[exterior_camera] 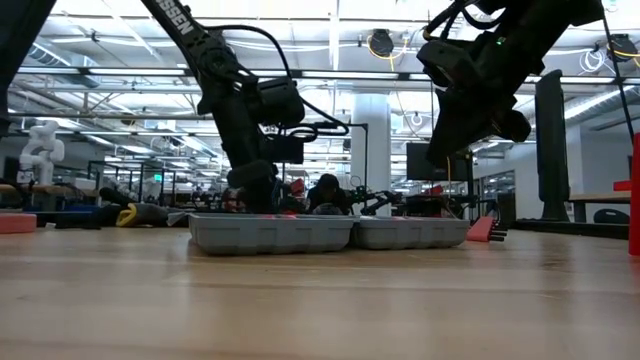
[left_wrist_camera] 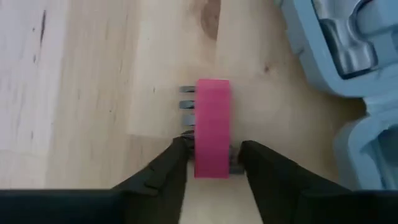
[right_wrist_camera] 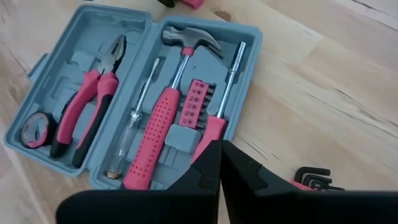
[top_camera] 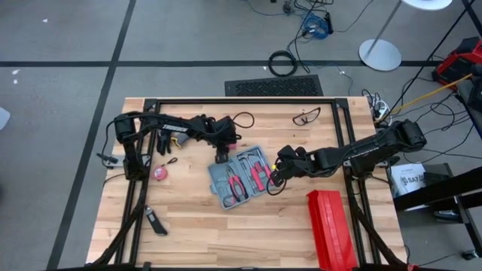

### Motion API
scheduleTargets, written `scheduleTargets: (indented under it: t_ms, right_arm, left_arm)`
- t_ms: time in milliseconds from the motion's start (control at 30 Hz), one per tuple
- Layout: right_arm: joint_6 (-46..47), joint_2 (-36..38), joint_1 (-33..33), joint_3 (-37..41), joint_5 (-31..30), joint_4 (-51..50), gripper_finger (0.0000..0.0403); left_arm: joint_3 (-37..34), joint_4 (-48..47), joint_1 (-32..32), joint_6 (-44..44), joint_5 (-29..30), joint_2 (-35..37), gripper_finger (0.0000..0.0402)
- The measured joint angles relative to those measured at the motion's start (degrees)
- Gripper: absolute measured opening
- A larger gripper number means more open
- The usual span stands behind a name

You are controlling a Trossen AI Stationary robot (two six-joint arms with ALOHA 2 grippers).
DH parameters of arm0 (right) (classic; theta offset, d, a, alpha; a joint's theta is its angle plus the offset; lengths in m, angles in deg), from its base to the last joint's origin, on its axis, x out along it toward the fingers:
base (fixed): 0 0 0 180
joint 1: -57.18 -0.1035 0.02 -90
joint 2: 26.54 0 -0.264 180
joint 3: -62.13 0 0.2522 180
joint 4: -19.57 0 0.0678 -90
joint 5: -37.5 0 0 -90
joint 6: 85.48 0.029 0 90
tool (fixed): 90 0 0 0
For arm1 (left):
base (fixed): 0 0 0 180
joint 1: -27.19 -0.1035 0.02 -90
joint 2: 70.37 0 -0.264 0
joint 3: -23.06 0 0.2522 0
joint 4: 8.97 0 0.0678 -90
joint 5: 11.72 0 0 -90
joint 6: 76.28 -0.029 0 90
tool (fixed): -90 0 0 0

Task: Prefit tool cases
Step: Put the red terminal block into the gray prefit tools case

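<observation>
The tool case (top_camera: 242,176) lies open and flat on the bench (top_camera: 188,226), tilted, with its long side running slantwise between your two arms. Your left gripper (left_wrist_camera: 211,163) sits just off one corner of the case, jaws spread around a small pink bit holder (left_wrist_camera: 212,127), not squeezing yet, I think. Your right gripper (right_wrist_camera: 219,163) hovers over the other end, jaws pressed together and empty. The left is nearer the next piece.

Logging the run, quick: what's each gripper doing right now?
Left gripper: jaws around the pink bit holder, beside the tool case; grip uncertain.
Right gripper: shut, empty, over the case.
</observation>
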State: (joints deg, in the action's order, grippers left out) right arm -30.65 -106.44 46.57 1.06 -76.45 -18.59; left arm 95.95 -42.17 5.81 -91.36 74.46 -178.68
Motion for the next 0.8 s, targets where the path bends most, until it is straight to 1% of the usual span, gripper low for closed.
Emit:
scheduleTargets:
  t_ms: [133, 267, 433, 500, 600, 667, 700, 800]
  right_arm:
    - [0.0, 0.0, 0.0, 0.0, -0.01, 0.0, 0.0004]
    - [0.0, 0.0, 0.0, 0.0, -0.01, 0.01, 0.0004]
    - [-0.04, 0.02, 0.0, -0.01, -0.01, 0.12, 0.0004]
    - [-0.07, 0.02, 0.0, 0.0, -0.03, 0.16, 0.0004]
    - [-0.2, 0.02, 0.0, -0.02, -0.18, 0.2, 0.0004]
    - [-0.19, 0.02, 0.0, -0.01, -0.19, 0.21, 0.0004]
    - [-0.17, 0.02, 0.0, -0.02, -0.21, 0.21, 0.0004]
    - [-0.2, 0.02, 0.0, -0.02, -0.13, 0.21, 0.0004]
  left_arm:
    - [0.0, 0.02, -0.95, -0.1, -1.44, -0.07, 0.008]
    - [-0.08, 0.08, -1.33, -0.24, -1.53, 1.13, 0.0078]
    - [-0.07, -1.58, -1.49, -0.49, 1.52, 6.92, 0.0077]
    - [0.21, -0.96, -1.57, -0.44, 1.48, 9.78, 0.0077]
    - [0.16, -1.48, -1.45, -0.43, 0.71, 11.7, 0.0077]
    - [0.07, -1.49, -1.03, -0.36, -0.83, 12.65, 0.0077]
    - [0.09, -1.16, -0.85, -0.3, -2.73, 13.33, 0.0077]
    - [0.22, 0.73, 0.78, -0.27, -10.86, 13.68, 0.0077]
